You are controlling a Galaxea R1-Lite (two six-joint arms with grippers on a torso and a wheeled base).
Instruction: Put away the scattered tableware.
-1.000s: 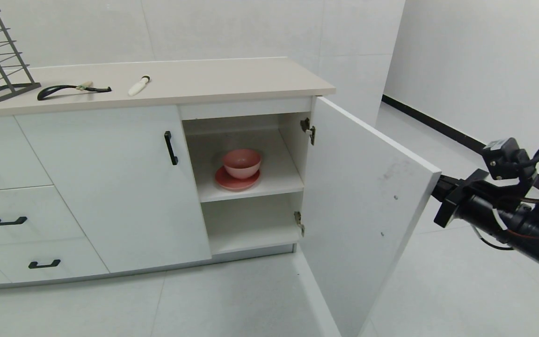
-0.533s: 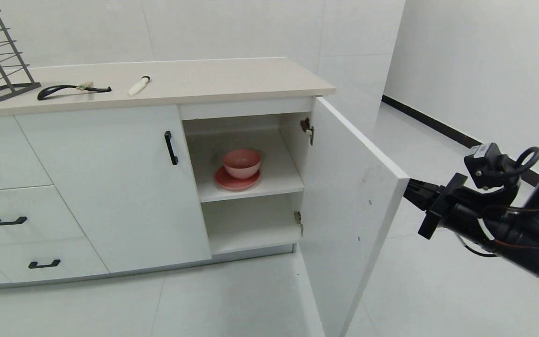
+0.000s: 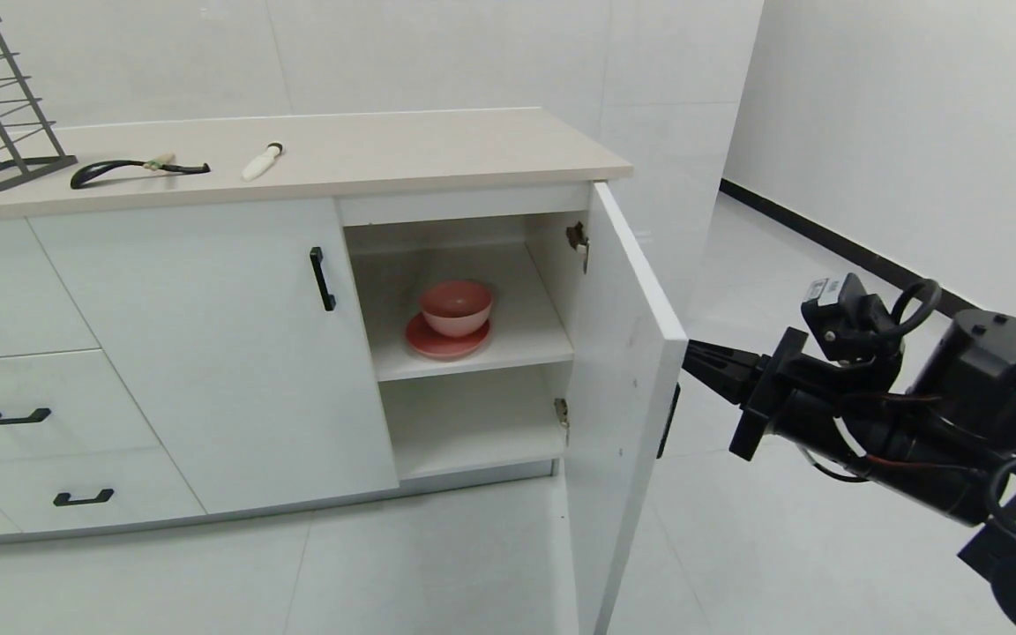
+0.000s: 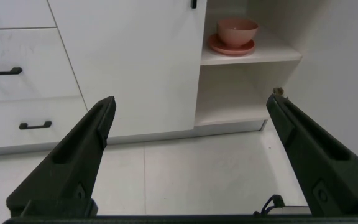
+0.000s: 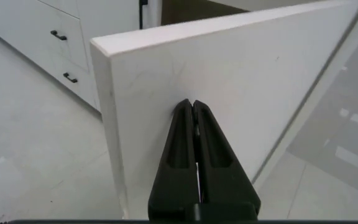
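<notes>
Bright, even light washes the room, shadows soft. The cabinet interior (image 3: 473,256) is dimmer than its door (image 3: 623,353), and the cabinet's base edge (image 3: 164,519) bows near 7 o'clock.

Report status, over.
Right hand shut, tips against door. Left hand open, empty. Bowl on plate, upper shelf. Door half open.

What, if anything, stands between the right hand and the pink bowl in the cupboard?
The cabinet door does: it stands swung out, and the right hand, shut, meets its outer face. The pink bowl sits on a plate on the upper shelf beyond it. Nothing else visible intervenes.
</notes>
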